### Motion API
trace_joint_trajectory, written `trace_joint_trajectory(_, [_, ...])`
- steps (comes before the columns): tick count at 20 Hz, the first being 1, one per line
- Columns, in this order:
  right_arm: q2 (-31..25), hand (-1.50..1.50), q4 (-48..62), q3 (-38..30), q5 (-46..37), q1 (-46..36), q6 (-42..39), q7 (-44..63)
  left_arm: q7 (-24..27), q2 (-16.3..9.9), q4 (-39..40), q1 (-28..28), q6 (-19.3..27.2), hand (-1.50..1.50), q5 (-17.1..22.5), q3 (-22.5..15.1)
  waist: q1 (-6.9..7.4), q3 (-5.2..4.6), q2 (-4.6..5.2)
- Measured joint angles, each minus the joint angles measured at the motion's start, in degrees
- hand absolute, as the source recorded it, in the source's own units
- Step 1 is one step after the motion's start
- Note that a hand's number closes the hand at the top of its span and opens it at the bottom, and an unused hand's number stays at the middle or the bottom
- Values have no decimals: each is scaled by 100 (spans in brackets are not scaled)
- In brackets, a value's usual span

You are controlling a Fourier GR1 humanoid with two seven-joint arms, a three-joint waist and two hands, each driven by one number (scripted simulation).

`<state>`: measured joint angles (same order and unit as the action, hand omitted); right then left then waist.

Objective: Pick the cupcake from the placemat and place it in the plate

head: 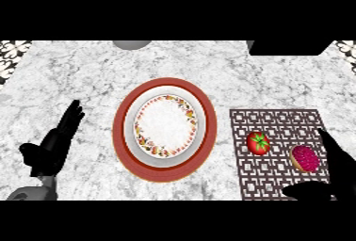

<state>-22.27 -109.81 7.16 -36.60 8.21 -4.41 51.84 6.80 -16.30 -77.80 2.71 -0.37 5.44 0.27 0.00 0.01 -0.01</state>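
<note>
1. Cupcake [305, 158], pink-topped, sits on the placemat [278, 127] at approx 4 o'clock from the view's centre, near the mat's right edge.
2. Right hand [338, 157] is spread wide round the cupcake w/o closing: fingers run along its 3 o'clock side, thumb lies at its 6 o'clock. Looks v. close, but can't tell if it touches.
3. Tomato [258, 142], red w/ green stem, is just beside the cupcake at its 10 o'clock, also on the mat. It lies btwn cupcake and plate, i.e. on the straight line across.
4. Plate [165, 125], white w/ flowered rim, is near centre, sitting inside a bigger red-brown charger [205, 117]. Nothing on it.
5. Charger's 3 o'clock edge is just beside the mat's left edge; can't tell if they touch.
6. Left hand [59, 139] shows at 9 o'clock, well apart from the plate, fingers straight and pointing to 12, holding nothing.
7. Counter [90, 70] is grey-white marble.
8. Grey rounded thing [132, 44] at 12 o'clock edge, cut off; can't tell what it is.
9. Dark block [288, 46] at 1 o'clock, top edge, also cut off.
10. Patterned tile [14, 49] shows at the top corners, 10 and 2 o'clock.
</note>
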Motion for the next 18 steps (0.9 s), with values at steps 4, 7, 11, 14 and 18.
trace_joint_trajectory(4, [132, -150, 421, -115, -215, -130, -78, -144, 115, 35, 211, 80, -131, 0, -54, 135, -3, -1, 1])
trace_joint_trajectory(7, [279, -150, 804, -183, -414, -252, -29, -273, 114, 67, 216, 99, -171, 0, -116, 209, 0, -1, 1])
trace_joint_trajectory(11, [399, 150, 1427, -327, -439, -353, 134, -786, 47, 156, 109, 59, -191, 0, -180, 209, 1, -5, -1])
trace_joint_trajectory(14, [332, 150, 1482, -366, -281, -384, -129, -1086, 122, 299, 176, 73, -121, 0, -295, 158, -3, -7, -4])
trace_joint_trajectory(18, [371, 150, 1795, -524, -292, -498, -86, -1586, 44, 335, 98, 48, -146, 0, -349, 217, -3, -34, -23])
